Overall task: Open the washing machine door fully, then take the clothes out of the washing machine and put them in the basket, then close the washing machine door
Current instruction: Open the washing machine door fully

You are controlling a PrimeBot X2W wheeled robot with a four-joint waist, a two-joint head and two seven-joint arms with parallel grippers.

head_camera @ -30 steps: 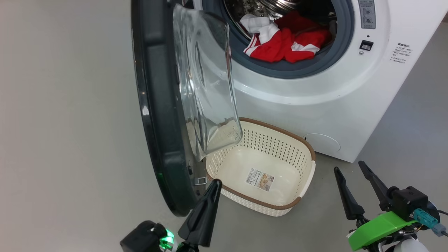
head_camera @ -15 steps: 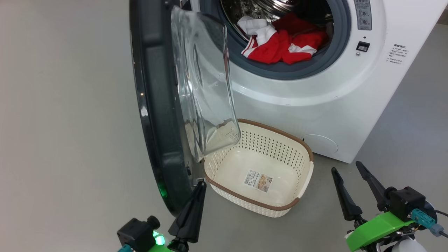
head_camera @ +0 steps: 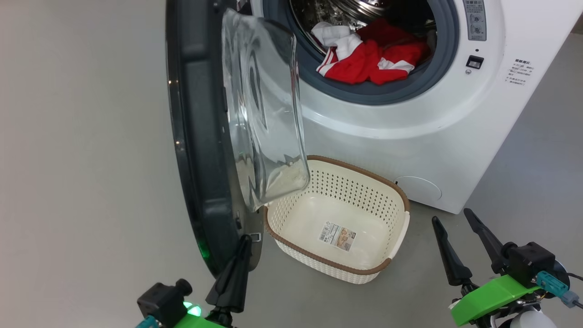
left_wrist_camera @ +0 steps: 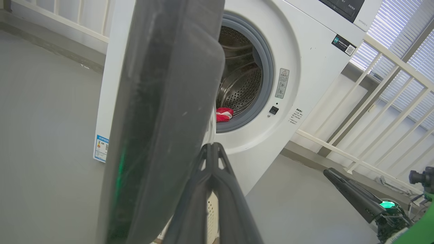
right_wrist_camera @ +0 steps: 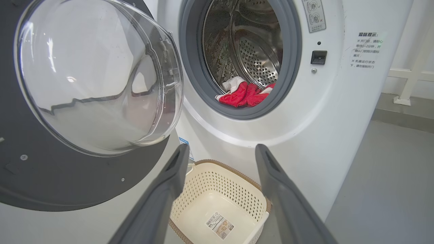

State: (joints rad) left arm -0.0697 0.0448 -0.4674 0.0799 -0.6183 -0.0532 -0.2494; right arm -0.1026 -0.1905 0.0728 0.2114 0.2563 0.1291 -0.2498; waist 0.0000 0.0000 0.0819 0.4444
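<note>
The washing machine door (head_camera: 200, 136) stands swung out to the left, edge-on, its glass bowl (head_camera: 264, 114) bulging toward the basket. My left gripper (head_camera: 245, 240) is shut with nothing in it, its tip against the inner side of the door's lower edge; in the left wrist view the left gripper (left_wrist_camera: 212, 146) sits just right of the dark door (left_wrist_camera: 162, 101). Red and white clothes (head_camera: 369, 59) lie at the front of the steel drum of the washing machine (head_camera: 410, 136). The cream basket (head_camera: 364, 172) sits on the floor below the opening. My right gripper (head_camera: 451, 216) hangs open, right of the basket.
Through the open right gripper (right_wrist_camera: 220, 149) I see the basket (right_wrist_camera: 234, 169), the clothes (right_wrist_camera: 244, 95) and the door glass (right_wrist_camera: 95, 74). A white railing (left_wrist_camera: 390, 84) runs behind the machine on the right. Grey floor (head_camera: 82, 182) spreads left of the door.
My left gripper has slid left along the floor side of the door, and the door has swung a little further left. The right gripper has stayed put.
</note>
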